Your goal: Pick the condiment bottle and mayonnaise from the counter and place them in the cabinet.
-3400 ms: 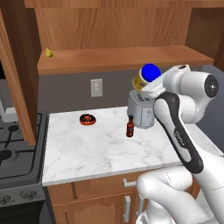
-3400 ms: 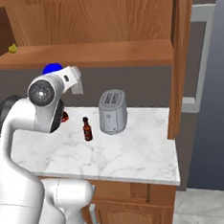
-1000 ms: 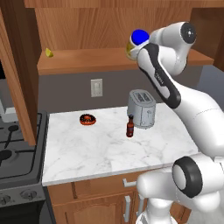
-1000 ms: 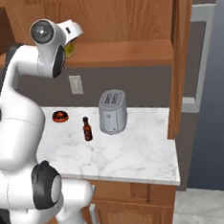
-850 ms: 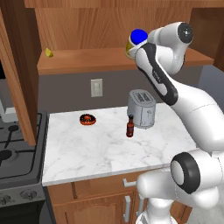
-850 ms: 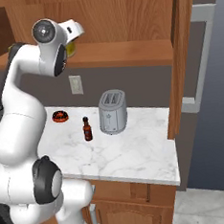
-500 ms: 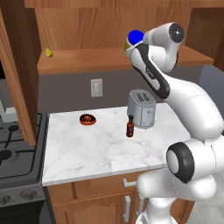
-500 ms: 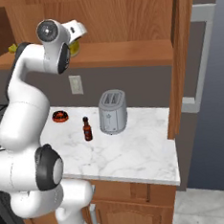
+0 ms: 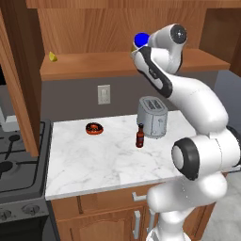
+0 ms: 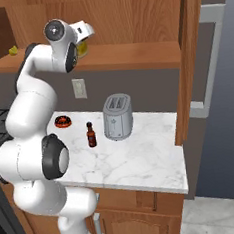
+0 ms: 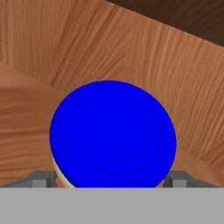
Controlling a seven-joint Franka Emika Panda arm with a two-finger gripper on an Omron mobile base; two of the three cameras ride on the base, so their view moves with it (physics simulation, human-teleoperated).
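Mayonnaise (image 11: 113, 133), blue lid toward the hand camera, clamped between the two fingertips (image 11: 42, 178) of the hand (image 9: 137, 49), one tip pressed to each side of the jar. Raised high, at cabinet (image 9: 117, 28) level, over the front part of the shelf board (image 9: 94, 66); cannot tell whether the jar touches the board. In the left base view, blue lid (image 9: 140, 38) visible beside the arm's uppermost joint, with the wood-panel back behind it. In the right base view, pale-yellow jar (image 10: 82, 48) partly hidden behind the white wrist, above the shelf (image 10: 128, 55). In the hand view, wood grain of the cabinet back and shelf all around the lid.

Bottle (image 9: 139, 136), slim and dark with a black cap, upright on the white marble bench (image 9: 94, 164), just beside the front left corner of the toaster (image 9: 152, 116); same bottle (image 10: 91, 135) left of the toaster (image 10: 117, 117) in the right base view, close but apart. Well below the hand and not held.

Small round dark-and-orange object (image 9: 94, 128), doughnut-like, lying on the bench near the back wall, left of the bottle and well apart from it. Wall outlet (image 9: 103, 93) above it, under the shelf. Small yellow item (image 9: 52, 57) resting on the left part of the shelf, well apart from the jar. Stove (image 9: 14, 160) with burners touching the left end of the bench. Open cabinet door (image 10: 189, 57) hanging at the right end in the right base view.
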